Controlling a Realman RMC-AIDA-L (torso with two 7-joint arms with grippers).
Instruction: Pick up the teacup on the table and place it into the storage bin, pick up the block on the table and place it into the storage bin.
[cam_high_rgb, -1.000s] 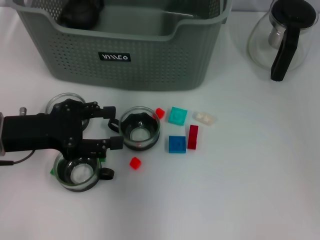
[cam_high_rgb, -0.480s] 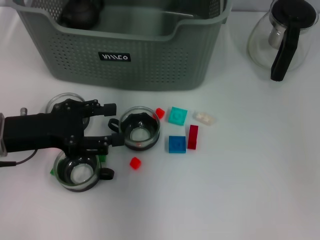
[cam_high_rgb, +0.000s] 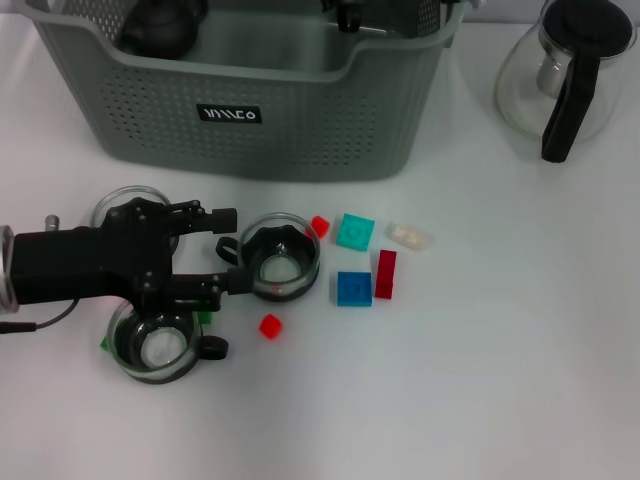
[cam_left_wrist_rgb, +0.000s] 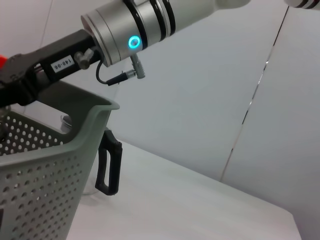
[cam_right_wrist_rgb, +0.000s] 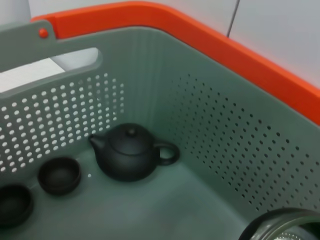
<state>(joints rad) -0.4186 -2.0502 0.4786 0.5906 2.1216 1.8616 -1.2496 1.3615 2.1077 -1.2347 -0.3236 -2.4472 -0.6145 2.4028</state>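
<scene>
A glass teacup (cam_high_rgb: 282, 258) stands in front of the storage bin (cam_high_rgb: 250, 110), its handle turned toward my left gripper (cam_high_rgb: 231, 248). That gripper hangs above the table, open, one finger on each side of the handle. Two more glass teacups sit by this arm, one behind it (cam_high_rgb: 120, 203) and one in front (cam_high_rgb: 152, 347). Loose blocks lie to the right: teal (cam_high_rgb: 355, 232), blue (cam_high_rgb: 353, 288), dark red (cam_high_rgb: 386, 274), white (cam_high_rgb: 408, 236), small red (cam_high_rgb: 270, 326). My right gripper (cam_high_rgb: 347, 13) hangs over the bin's back. A glass rim (cam_right_wrist_rgb: 280, 222) shows close to the right wrist camera.
Inside the bin sit a black teapot (cam_right_wrist_rgb: 129, 152) and two small black cups (cam_right_wrist_rgb: 59, 176). A glass carafe (cam_high_rgb: 570, 70) with a black handle stands at the back right. A green piece (cam_high_rgb: 205, 316) peeks out beneath the left gripper.
My left gripper has crept slightly toward the teacup's handle. The right gripper has come into the head view above the bin's back rim.
</scene>
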